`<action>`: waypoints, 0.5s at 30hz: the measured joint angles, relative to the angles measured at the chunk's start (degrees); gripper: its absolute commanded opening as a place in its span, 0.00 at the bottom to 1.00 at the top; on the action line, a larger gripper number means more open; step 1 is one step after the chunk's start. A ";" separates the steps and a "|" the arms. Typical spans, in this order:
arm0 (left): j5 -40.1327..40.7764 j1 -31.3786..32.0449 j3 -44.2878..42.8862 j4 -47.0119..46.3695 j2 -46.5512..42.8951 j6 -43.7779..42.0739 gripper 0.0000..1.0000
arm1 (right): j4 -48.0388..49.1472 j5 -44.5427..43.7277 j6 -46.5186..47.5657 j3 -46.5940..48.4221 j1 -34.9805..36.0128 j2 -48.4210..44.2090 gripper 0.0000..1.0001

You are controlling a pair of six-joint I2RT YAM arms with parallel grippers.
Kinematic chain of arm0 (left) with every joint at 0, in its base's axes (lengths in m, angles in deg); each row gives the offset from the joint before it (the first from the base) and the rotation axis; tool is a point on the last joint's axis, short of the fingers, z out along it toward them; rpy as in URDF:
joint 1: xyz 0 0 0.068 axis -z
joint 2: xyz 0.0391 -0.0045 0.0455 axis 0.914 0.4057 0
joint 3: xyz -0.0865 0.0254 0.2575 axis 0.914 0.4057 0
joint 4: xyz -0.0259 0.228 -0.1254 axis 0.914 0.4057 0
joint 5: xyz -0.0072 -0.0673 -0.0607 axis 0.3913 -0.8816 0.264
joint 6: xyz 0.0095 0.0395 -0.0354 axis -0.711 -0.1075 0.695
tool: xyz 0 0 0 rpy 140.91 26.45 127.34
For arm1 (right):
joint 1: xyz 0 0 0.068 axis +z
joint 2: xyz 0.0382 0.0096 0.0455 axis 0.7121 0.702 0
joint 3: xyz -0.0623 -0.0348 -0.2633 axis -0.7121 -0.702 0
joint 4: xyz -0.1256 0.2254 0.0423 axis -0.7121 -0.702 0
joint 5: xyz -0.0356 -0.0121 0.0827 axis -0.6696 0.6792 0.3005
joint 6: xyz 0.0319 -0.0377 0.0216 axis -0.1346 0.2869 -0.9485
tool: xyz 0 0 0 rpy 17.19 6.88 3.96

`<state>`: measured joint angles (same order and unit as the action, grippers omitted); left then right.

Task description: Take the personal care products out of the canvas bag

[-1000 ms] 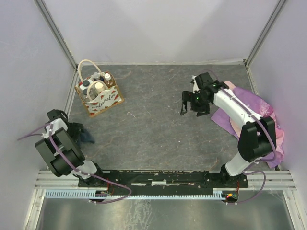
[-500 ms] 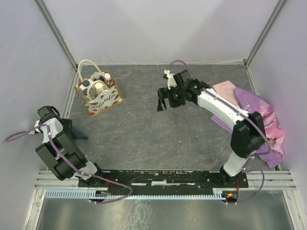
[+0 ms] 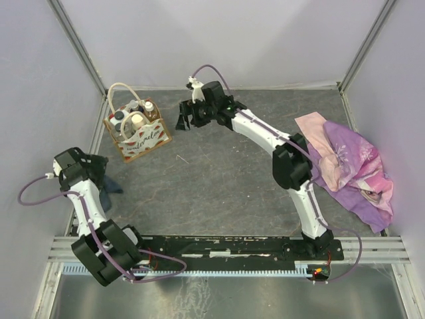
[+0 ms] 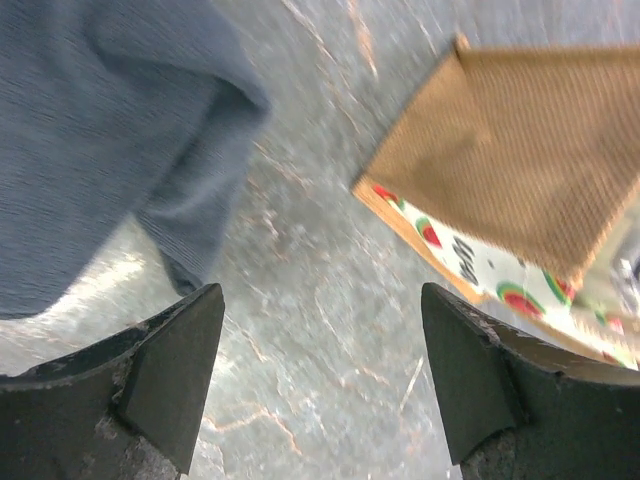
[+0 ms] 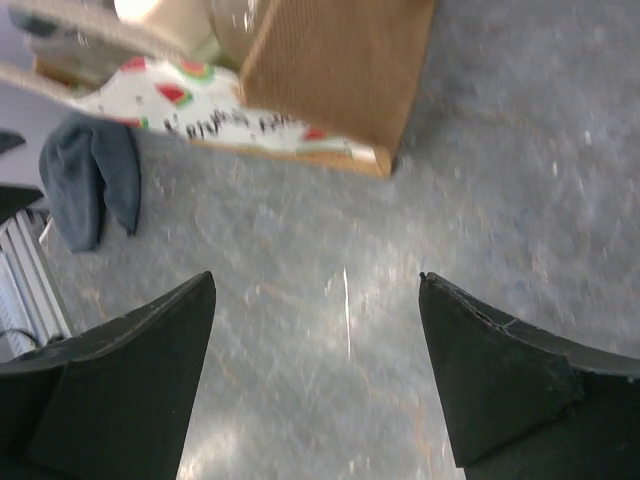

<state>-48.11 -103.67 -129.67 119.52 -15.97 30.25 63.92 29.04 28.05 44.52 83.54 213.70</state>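
Observation:
The canvas bag [image 3: 141,137] stands at the back left, its handles up, with several personal care products [image 3: 133,117] inside; one taller tan bottle with a white cap [image 3: 151,109] stands at its right end. My right gripper [image 3: 186,123] is open and empty, just right of the bag. In the right wrist view the gripper [image 5: 315,370] hangs over bare table, with the bag [image 5: 335,65] ahead and a cream cap [image 5: 165,15] showing. My left gripper [image 3: 98,171] is open and empty, near-left of the bag. In the left wrist view that gripper [image 4: 320,390] has the bag [image 4: 520,160] ahead to the right.
A dark grey cloth [image 3: 109,183] lies by my left gripper; it fills the left wrist view's upper left [image 4: 100,130] and also shows in the right wrist view [image 5: 90,180]. A pink-purple cloth [image 3: 348,166] lies at the right. Cage posts and walls ring the table.
My right arm has swept left across the table from beside the pink-purple cloth to just right of the bag. My left wrist has shifted and turned towards the bag.

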 measured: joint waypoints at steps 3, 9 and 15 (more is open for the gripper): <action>-3.89 1.99 1.16 -0.68 -1.29 -0.31 0.86 | 2.12 0.15 -1.62 9.11 1.11 7.34 0.86; -8.02 4.63 4.76 -2.32 -5.55 -0.57 0.83 | 2.62 -2.58 -4.11 26.51 3.98 20.09 0.83; -9.07 6.99 7.74 -3.02 -8.24 -0.59 0.83 | 4.42 -5.29 -7.89 33.79 6.84 25.03 0.68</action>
<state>-57.18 -96.68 -121.93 116.51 -24.21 29.66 68.34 23.75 20.16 78.31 90.38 238.73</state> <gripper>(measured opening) 0.837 0.752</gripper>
